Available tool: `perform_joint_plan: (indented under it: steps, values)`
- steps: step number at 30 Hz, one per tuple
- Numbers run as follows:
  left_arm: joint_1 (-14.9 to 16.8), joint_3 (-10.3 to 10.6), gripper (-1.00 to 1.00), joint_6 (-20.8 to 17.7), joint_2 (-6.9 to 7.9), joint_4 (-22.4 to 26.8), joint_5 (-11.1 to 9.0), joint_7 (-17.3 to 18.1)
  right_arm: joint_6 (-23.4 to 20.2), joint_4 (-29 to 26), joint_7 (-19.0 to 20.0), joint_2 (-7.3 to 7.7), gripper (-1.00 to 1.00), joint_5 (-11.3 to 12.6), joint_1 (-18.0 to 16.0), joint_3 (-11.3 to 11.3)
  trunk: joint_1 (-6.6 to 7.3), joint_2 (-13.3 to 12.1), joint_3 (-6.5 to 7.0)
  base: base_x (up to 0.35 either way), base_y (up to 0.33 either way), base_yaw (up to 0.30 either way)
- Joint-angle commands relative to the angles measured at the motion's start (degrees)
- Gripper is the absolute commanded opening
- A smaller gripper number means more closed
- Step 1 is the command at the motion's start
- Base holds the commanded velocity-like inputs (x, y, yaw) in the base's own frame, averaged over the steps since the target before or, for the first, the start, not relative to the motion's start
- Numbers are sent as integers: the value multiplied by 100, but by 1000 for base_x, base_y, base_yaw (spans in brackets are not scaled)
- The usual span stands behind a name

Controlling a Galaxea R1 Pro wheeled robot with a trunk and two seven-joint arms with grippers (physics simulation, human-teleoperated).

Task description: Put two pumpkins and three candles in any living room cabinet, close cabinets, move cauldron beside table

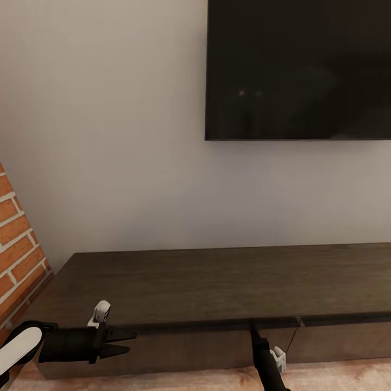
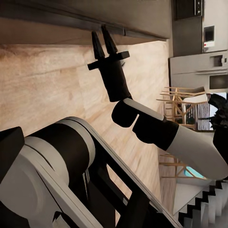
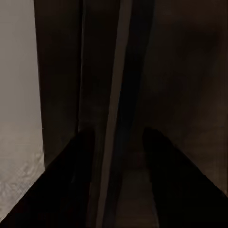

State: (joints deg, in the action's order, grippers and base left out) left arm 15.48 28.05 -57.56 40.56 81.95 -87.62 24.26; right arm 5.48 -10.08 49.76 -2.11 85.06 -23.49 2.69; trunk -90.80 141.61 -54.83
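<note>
- The robot stood square to the cabinet (image 1: 217,282), the long low dark unit under the wall-mounted television (image 1: 298,68), with a brick wall (image 1: 19,239) at the left end.
- The right gripper (image 1: 253,327) was up against the cabinet's front, its tips at the dark gap just under the top edge, close to the seam between two drawer fronts. In the right wrist view the two dark fingers (image 3: 71,180) stood apart with the front edge of the cabinet (image 3: 116,95) running between them, so the jaws were open around that lip, not yet clamped.
- The left gripper (image 1: 120,343) hung in front of the cabinet's left portion, apart from it, pointing sideways along the front. Its tips looked parted and it carried nothing.
- No pumpkin, candle or cauldron was to be seen from where I looked; the cabinet top was bare.
- My reading: the step in hand was working a drawer, most likely getting a hold on its edge to draw it out, though pushing it shut could not be ruled out.
- The next move would call for closing on the lip and a straight pull away from the wall, without slipping off the thin edge.
</note>
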Motion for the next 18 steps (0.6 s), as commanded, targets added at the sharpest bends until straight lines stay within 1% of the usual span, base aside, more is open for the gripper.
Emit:
perform_joint_plan:
  steps: [1, 18]
  values:
    - [7, 13, 100, -1, 5, -3, 26, 44, 54, 6, 8, 0, -100, 7, -3, 30, 1, 2, -6, 35, 0, 0]
    - [7, 16, 100, -1, 5, -12, 26, 44, 58, 6, -1, 0, -100, 2, -5, 30, 1, 2, -6, 3, 0, 0]
